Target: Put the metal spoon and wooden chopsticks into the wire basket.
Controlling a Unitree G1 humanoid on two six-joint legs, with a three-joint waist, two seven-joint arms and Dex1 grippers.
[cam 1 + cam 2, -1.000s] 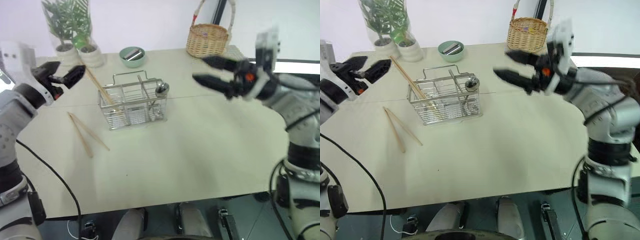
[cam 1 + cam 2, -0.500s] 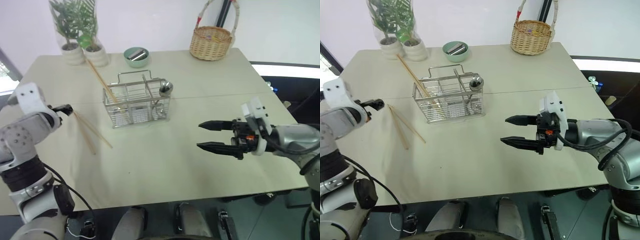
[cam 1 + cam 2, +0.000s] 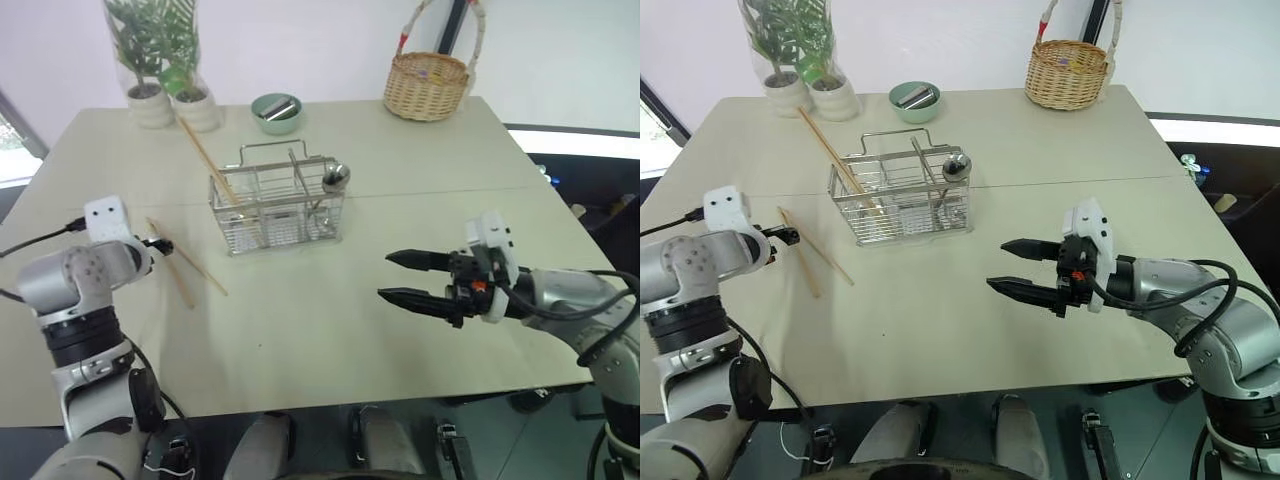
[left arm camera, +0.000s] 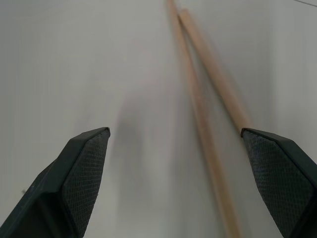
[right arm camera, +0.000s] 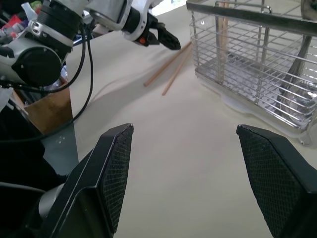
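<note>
The wire basket (image 3: pixel 278 200) stands mid-table. Inside it the metal spoon (image 3: pixel 335 178) stands bowl up at the right end, and two wooden chopsticks lean out of the left end. Two more wooden chopsticks (image 3: pixel 186 263) lie on the table left of the basket. My left gripper (image 4: pixel 174 131) is open, low over the far ends of that pair, which run between its fingers (image 4: pixel 84 168). My right gripper (image 3: pixel 385 275) is open and empty. It hovers over the table, right of and nearer than the basket, pointing left.
A round wicker basket (image 3: pixel 427 85) sits at the far right of the table. A green bowl (image 3: pixel 272 112) and two potted plants (image 3: pixel 165 100) sit at the back left. A box (image 5: pixel 49 106) stands beyond the table's left edge.
My left arm has dropped from head height down to the two chopsticks on the table. My right arm has sunk and drawn back toward me. Both grippers stayed open.
</note>
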